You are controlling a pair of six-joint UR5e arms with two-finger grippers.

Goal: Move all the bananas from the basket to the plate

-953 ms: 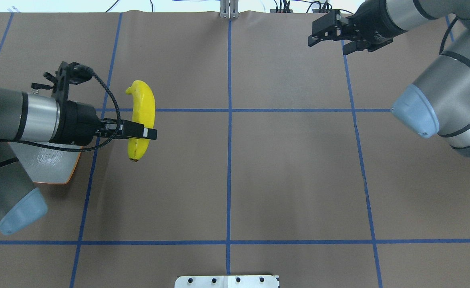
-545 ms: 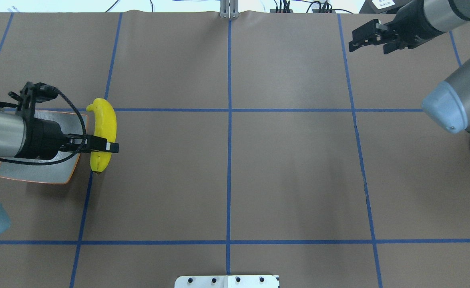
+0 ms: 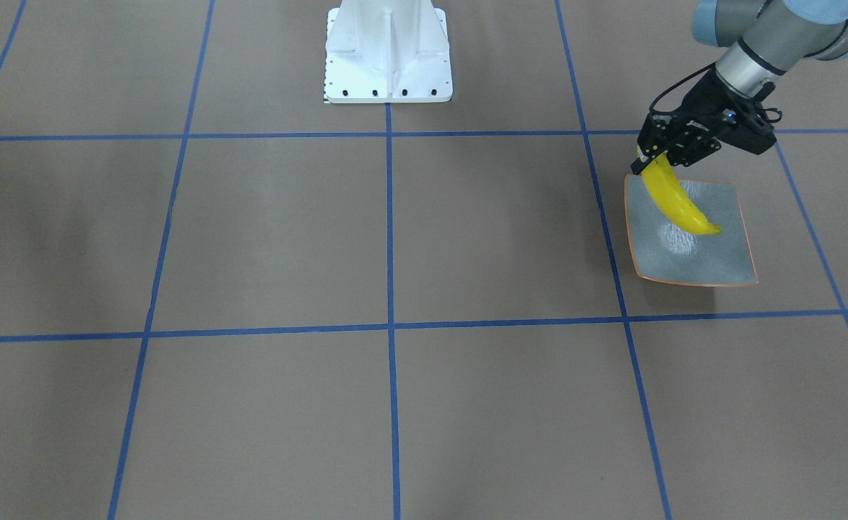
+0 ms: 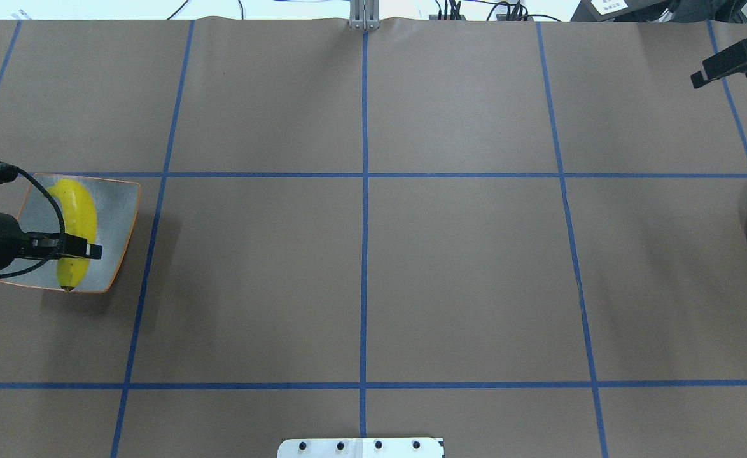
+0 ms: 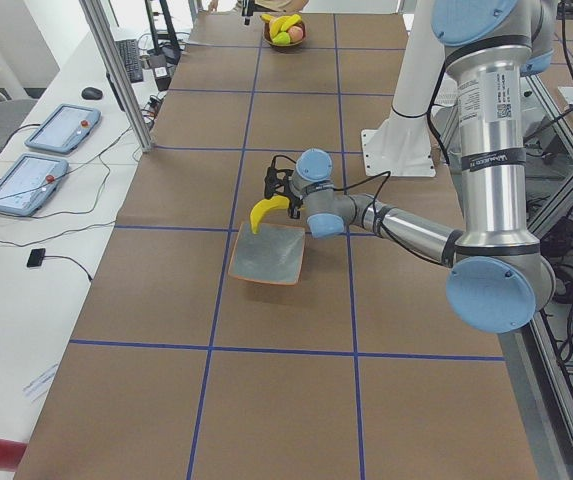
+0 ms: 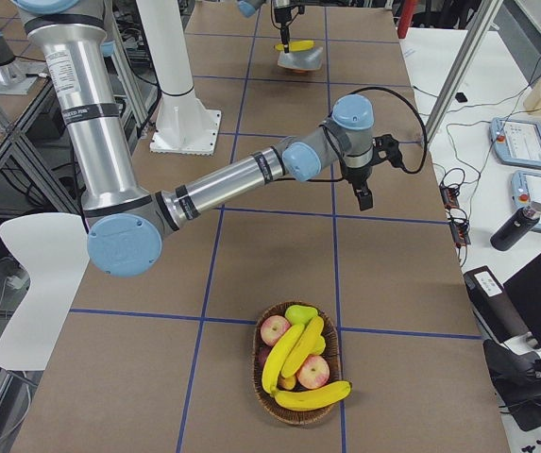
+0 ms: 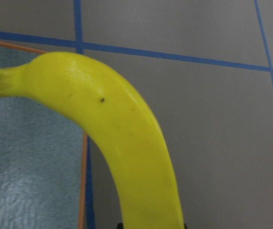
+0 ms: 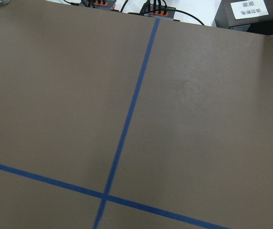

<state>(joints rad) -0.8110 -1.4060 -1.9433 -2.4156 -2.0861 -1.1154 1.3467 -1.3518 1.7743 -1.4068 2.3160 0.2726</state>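
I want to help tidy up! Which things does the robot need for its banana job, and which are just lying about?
For the job:
- banana held in the left gripper
- plate
- basket
- other bananas in the basket

Just lying about:
- apples and green fruit in the basket
- control tablets
- black bottle

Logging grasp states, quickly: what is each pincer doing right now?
Left pincer: closed on a banana over the plate.
Right pincer: seemingly empty; wide open.
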